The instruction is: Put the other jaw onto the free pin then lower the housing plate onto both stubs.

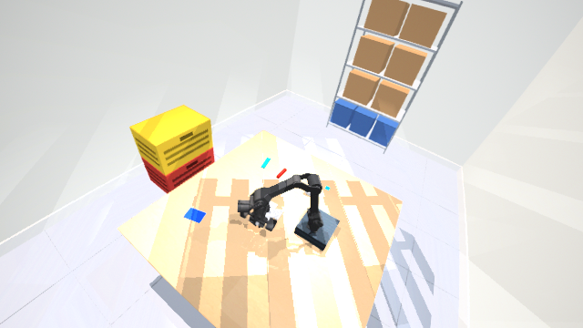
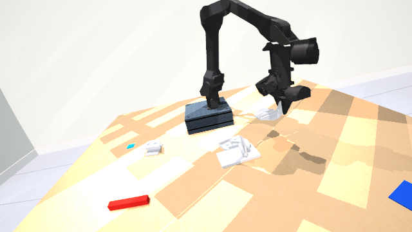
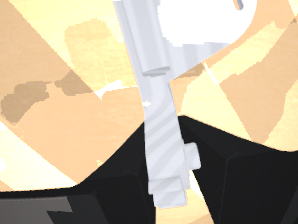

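Observation:
My gripper (image 2: 283, 109) (image 3: 165, 124) is shut on the narrow end of a white jaw (image 2: 267, 114) (image 3: 162, 155). The jaw's wide part reaches forward from the fingers, above the table. The white base (image 2: 225, 160) lies on the table, lower and to the left of the gripper in the exterior view. The other white jaw (image 2: 232, 142) is on the base; its pin and the free pin cannot be told apart. The small white housing plate (image 2: 153, 146) lies apart, left of the base. In the top view the arm hides the held jaw and fingertips.
A red bar (image 1: 281, 173) (image 2: 129, 202), a blue square (image 1: 195, 215) (image 2: 403, 196), a cyan bar (image 1: 266, 162) and a small cyan square (image 1: 327, 188) (image 2: 131, 145) lie on the table. The arm's dark base block (image 1: 325, 223) (image 2: 209, 120) stands behind the white base in the exterior view.

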You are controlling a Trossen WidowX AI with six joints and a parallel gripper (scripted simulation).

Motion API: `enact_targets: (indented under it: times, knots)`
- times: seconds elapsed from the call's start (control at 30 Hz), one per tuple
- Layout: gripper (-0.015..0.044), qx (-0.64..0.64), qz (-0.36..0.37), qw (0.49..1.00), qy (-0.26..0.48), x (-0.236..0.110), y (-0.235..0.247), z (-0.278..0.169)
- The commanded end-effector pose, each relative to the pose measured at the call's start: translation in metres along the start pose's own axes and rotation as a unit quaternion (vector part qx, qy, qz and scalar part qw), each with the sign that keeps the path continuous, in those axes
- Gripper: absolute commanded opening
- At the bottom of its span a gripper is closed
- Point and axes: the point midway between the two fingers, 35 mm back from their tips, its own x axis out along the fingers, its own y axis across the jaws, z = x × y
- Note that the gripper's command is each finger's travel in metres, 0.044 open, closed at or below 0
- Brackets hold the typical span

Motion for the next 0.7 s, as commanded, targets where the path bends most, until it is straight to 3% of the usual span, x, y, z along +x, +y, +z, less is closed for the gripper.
enact_targets:
  times: [0.0,0.67]
  knots:
    - [0.0037,-0.002,-0.002,1.0,0.001,0.0,0.001,-0.001]
    - [0.0037,-0.002,-0.002,1.0,0.001,0.032,0.002,-0.002]
